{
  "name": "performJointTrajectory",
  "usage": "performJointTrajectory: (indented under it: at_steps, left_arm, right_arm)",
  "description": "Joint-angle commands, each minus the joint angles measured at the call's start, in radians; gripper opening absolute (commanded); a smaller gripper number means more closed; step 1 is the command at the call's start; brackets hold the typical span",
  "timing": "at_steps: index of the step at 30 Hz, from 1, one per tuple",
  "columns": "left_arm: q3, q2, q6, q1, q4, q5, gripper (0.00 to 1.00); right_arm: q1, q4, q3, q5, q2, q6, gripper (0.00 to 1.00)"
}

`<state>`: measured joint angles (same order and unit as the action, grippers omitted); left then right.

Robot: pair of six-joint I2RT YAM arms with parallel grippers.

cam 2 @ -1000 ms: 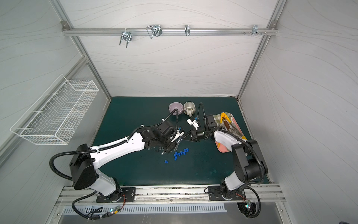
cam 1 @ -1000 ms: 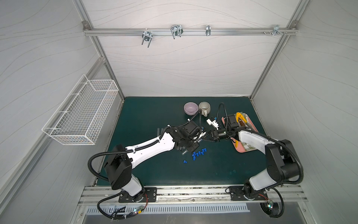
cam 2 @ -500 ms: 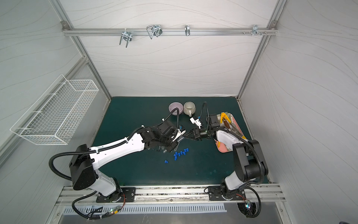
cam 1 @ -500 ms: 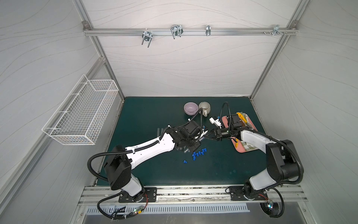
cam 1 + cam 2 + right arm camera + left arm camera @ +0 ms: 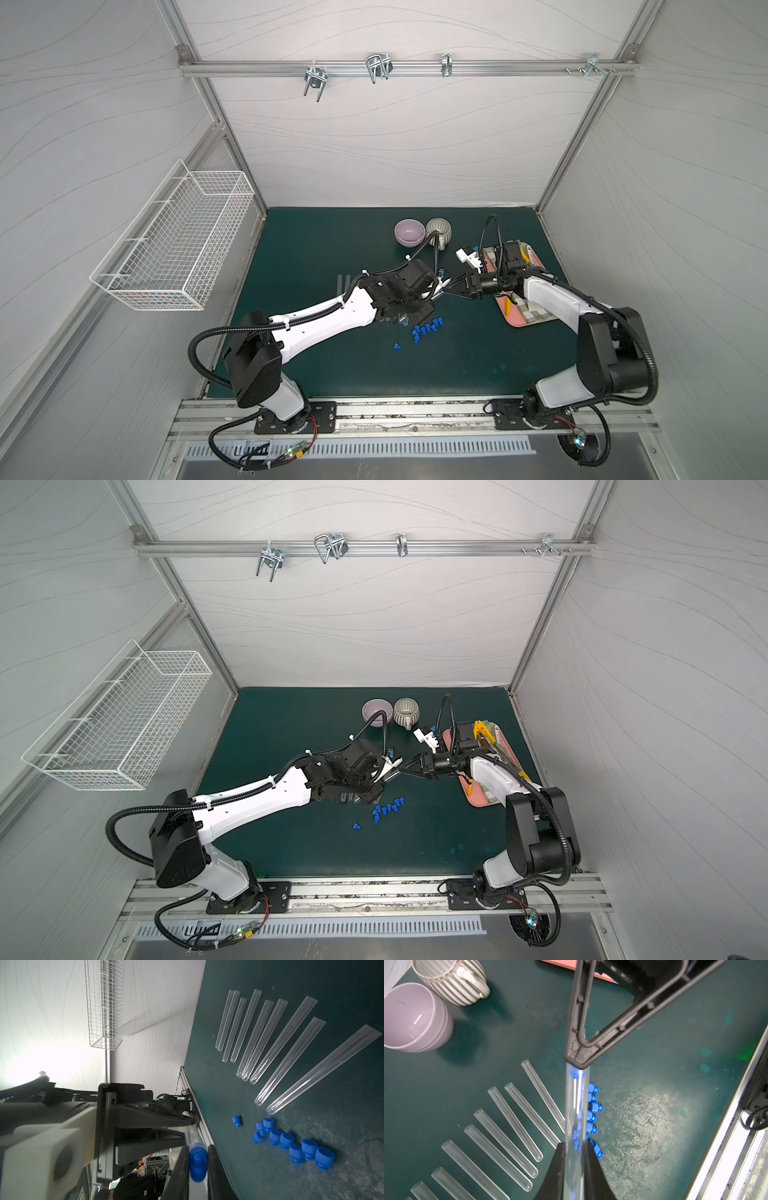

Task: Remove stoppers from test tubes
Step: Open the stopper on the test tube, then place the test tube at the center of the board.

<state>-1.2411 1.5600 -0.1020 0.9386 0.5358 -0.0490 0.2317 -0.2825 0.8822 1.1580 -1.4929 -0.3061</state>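
My left gripper (image 5: 576, 1159) is shut on a clear test tube (image 5: 576, 1105), held above the mat. A blue stopper (image 5: 576, 1073) sits in that tube's mouth. My right gripper (image 5: 198, 1159) is shut on this stopper (image 5: 198, 1160). In both top views the left gripper (image 5: 438, 294) and the right gripper (image 5: 452, 289) meet tip to tip at mid-mat. Several loose stoppers (image 5: 426, 326) (image 5: 291, 1145) lie in a cluster below them, with one stopper (image 5: 397, 345) apart. Several empty test tubes (image 5: 500, 1136) (image 5: 266, 1039) lie fanned out on the mat.
A lilac bowl (image 5: 409, 232) and a striped mug (image 5: 439, 228) stand at the back of the green mat. A pink tray (image 5: 515, 322) with yellow-handled tools lies under the right arm. A white wire basket (image 5: 178, 245) hangs on the left wall.
The right wrist has shifted slightly to the right and back. Both grippers stay shut, and the left arm has hardly moved.
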Motion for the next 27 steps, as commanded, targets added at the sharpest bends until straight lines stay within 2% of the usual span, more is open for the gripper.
performJointTrajectory:
  at_steps: [1,7,15,17,21,24,27]
  left_arm:
    - [0.019,-0.008,-0.003,-0.019,0.168,-0.097,0.02]
    - [0.02,-0.007,-0.009,-0.018,0.173,-0.106,0.02]
    - [0.031,-0.018,-0.014,-0.018,0.174,-0.115,0.02]
    - [0.032,-0.023,-0.01,-0.018,0.172,-0.114,0.02]
    - [0.007,-0.032,0.034,-0.032,0.171,-0.087,0.02]
    - [-0.021,-0.033,0.111,-0.058,0.137,-0.028,0.04]
    - [-0.09,0.007,0.184,-0.065,0.11,-0.016,0.05]
  right_arm:
    - [-0.049,0.04,-0.012,-0.01,0.023,-0.018,0.0]
    - [-0.068,0.169,-0.055,0.053,0.034,-0.116,0.0]
    - [-0.081,0.15,-0.054,0.041,0.031,-0.112,0.0]
    - [-0.082,0.065,-0.033,-0.002,0.03,-0.051,0.0]
    - [-0.082,-0.201,0.03,-0.212,0.016,0.13,0.0]
    - [-0.082,-0.243,0.013,-0.296,0.019,0.163,0.0]
    - [-0.068,-0.24,-0.018,-0.356,0.01,0.155,0.0]
